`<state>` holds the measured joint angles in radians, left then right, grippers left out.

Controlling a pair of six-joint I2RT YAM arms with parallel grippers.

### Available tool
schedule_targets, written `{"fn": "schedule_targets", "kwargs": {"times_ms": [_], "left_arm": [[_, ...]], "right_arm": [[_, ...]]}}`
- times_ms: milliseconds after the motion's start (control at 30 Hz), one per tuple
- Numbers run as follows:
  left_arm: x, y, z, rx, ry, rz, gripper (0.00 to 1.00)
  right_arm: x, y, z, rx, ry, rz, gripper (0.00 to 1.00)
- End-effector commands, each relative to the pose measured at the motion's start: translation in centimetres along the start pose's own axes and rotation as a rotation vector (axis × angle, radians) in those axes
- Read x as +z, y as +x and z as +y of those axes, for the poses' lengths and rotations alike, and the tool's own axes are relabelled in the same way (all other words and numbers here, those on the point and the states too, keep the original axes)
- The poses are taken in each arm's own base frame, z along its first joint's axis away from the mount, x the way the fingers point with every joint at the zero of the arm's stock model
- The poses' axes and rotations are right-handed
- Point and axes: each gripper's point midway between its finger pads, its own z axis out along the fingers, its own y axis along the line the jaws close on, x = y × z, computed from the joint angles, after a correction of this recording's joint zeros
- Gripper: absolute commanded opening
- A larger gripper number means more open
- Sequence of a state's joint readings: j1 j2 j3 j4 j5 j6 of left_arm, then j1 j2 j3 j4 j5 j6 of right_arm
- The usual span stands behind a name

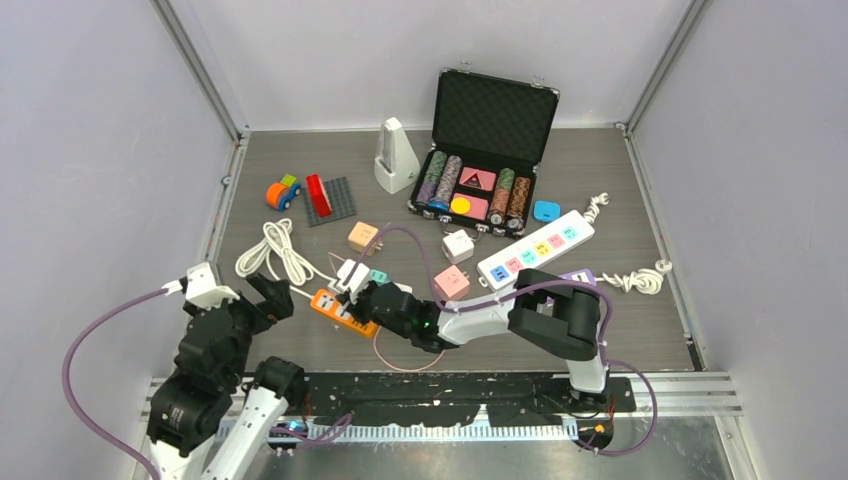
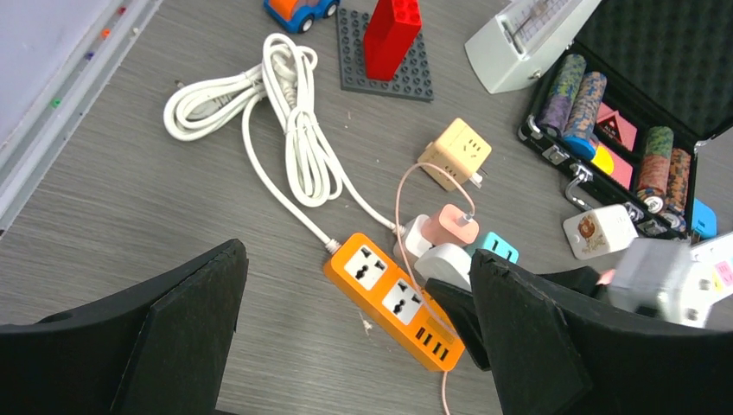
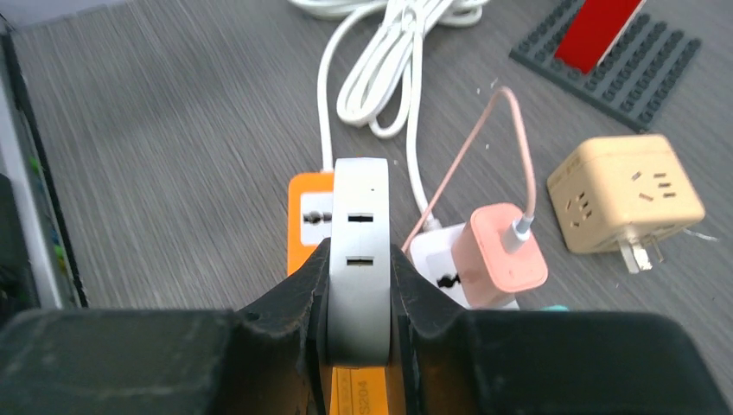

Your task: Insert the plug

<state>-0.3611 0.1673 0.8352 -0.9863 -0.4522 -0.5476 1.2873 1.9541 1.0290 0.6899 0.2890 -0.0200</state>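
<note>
**One plug clamped, socket strip directly under it**

From the top view, I see the right tool (image 1: 356,287) reaching across to the left half of the counter (image 1: 620,330), closed on the white plug (image 1: 350,272). The orange power strip (image 1: 338,310) lies right beneath it. Its long axis runs from upper left, where the white cable (image 1: 272,252) enters, down to lower right. The left tool (image 1: 268,296) hangs just to the left of the strip, jaws apart and empty. It is near, but the right arm is the one already on the job.

In the left wrist view, both square white sockets of the orange power strip (image 2: 393,298) show bare between the spread fingers. The white plug (image 2: 445,264) sits at the strip's far edge, beside a pink charger (image 2: 449,225).

In the right wrist view, the fingers (image 3: 290,298) pinch the plug's flat sides, and its narrow slotted edge faces the camera. The strip's orange runs straight away from me under the plug, in line with the tool, with one socket showing just left of it. The prongs are hidden, so I cannot tell whether they are touching the strip. A beige cube adapter (image 3: 627,194) lies well off to the right.

My judgement is that the coming move is straight down. It depends on the prongs being centred over a socket, and this plug looks slightly right of the visible one.
</note>
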Motion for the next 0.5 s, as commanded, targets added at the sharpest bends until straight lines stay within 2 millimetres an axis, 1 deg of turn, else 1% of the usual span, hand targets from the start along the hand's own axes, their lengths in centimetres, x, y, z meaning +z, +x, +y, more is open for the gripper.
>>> {"fn": "schedule_targets", "kwargs": {"times_ms": [0,167,200,233,267,300,333,367,400,433,467], "left_arm": [[0.8,0.8,-0.9,-0.011,0.000,0.067,0.99],[0.6,0.1,-1.3,-0.024,0.017,0.047,0.99],[0.5,0.0,-1.2,-0.025,0.015,0.043,0.99],[0.4,-0.2,-1.1,-0.029,0.013,0.035,0.99],[0.3,-0.3,-0.9,-0.033,0.007,0.029,0.99],[0.1,-0.5,-0.7,-0.036,-0.002,0.021,0.99],[0.0,-0.6,-0.5,-0.038,-0.008,0.012,0.99],[-0.2,-0.8,-0.3,-0.042,-0.015,0.000,0.99],[-0.4,-1.0,0.0,-0.047,-0.021,-0.011,0.99],[-0.6,-1.2,0.1,-0.053,-0.024,-0.023,0.99],[-0.7,-1.4,0.3,-0.056,-0.025,-0.034,0.99]], "right_arm": [[-0.4,-7.2,0.2,0.064,-0.016,-0.180,0.05],[1.3,-6.5,0.7,0.031,-0.018,-0.110,0.05],[1.7,-5.6,0.9,0.023,-0.019,-0.090,0.05],[2.1,-5.8,0.9,0.017,-0.020,-0.090,0.05],[2.5,-5.0,1.1,0.009,-0.021,-0.075,0.05],[2.8,-5.1,1.2,0.004,-0.023,-0.073,0.05],[3.3,-4.3,1.3,-0.003,-0.024,-0.057,0.05],[3.6,-4.5,1.4,-0.008,-0.026,-0.061,0.05],[4.0,-3.7,1.6,-0.015,-0.029,-0.046,0.05],[4.3,-3.9,1.7,-0.016,-0.030,-0.051,0.05],[4.6,-3.2,1.8,-0.022,-0.029,-0.039,0.05]]}}
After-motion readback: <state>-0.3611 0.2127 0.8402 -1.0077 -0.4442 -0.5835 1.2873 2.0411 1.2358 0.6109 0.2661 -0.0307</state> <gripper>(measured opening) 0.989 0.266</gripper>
